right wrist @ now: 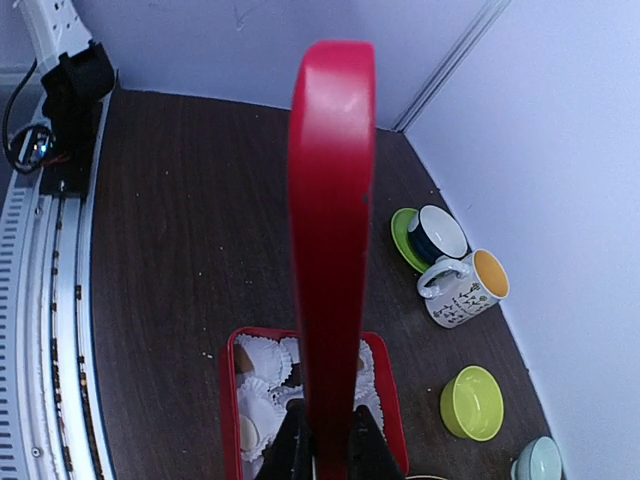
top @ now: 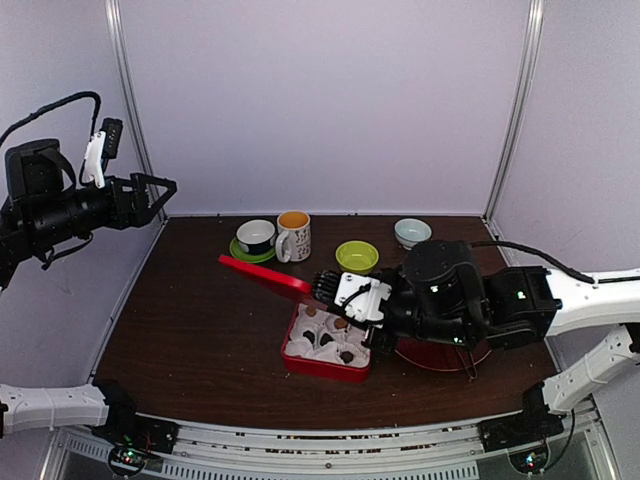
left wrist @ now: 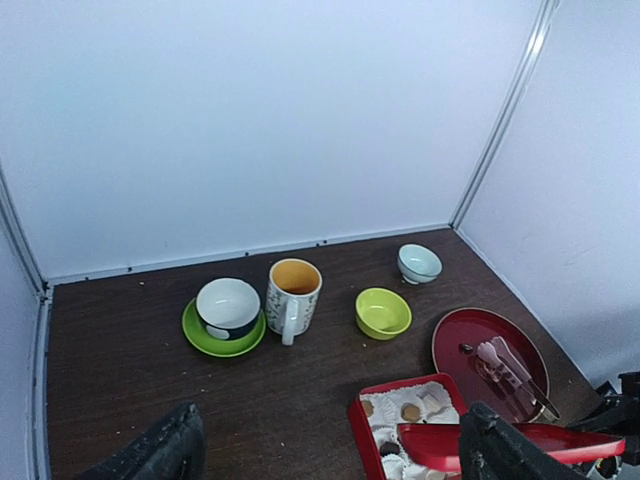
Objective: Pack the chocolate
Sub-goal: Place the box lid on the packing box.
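Right claw (right wrist: 322, 440) pinching red lid (right wrist: 330, 250), left wrist view shows plate's (left wrist: 460, 335) tongs (left wrist: 515, 370)

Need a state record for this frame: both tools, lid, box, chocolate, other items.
right tool: shut on red lid, held tilted in the air over the box
left tool: open, empty, raised at far left
red box: uncovered, white paper cups inside
chocolate: several pieces in the box; count unclear
red plate: right of box, carries pink-tipped tongs
back row: cup on green saucer, mug, green bowl, pale blue bowl
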Available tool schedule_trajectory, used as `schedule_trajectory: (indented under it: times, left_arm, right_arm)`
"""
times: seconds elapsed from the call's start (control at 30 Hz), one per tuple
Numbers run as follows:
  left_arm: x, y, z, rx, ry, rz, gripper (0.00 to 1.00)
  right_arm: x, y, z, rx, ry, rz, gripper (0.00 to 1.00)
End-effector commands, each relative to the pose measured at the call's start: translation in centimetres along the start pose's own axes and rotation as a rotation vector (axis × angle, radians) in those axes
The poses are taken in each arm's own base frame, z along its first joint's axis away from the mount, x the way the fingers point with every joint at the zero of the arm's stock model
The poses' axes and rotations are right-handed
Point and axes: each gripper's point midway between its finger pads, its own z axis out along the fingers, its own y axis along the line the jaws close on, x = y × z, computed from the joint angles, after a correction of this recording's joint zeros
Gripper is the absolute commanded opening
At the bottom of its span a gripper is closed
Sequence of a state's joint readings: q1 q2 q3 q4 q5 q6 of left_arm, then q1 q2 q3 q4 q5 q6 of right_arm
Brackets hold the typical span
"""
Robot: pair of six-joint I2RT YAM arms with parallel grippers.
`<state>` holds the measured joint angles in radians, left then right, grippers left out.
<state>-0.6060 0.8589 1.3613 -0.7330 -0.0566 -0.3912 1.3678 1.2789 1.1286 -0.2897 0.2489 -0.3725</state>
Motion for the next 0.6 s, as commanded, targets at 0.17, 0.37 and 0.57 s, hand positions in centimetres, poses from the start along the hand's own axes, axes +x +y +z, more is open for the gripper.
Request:
schedule_trajectory:
  times: [0.17,0.37,0.57]
  left_arm:
    - [0.6,1.0,0.8,-0.056,0.004,-0.003,0.9]
    - [5.2,-0.8,5.0,0.077,0.096,-0.072,0.88]
    - [8.4,-0.6,6.8,0.097,0.146,-0.082,0.88]
  right_arm:
    - [-4.7,-3.7,-3.3,-0.048,-0.269,0.548,0.0]
    - [-3.2,-4.1,-1.9,-0.116,-0.291,0.726,0.0]
    - [-1.9,-4.8,-1.0,-0.188,-0.321,0.903,0.0]
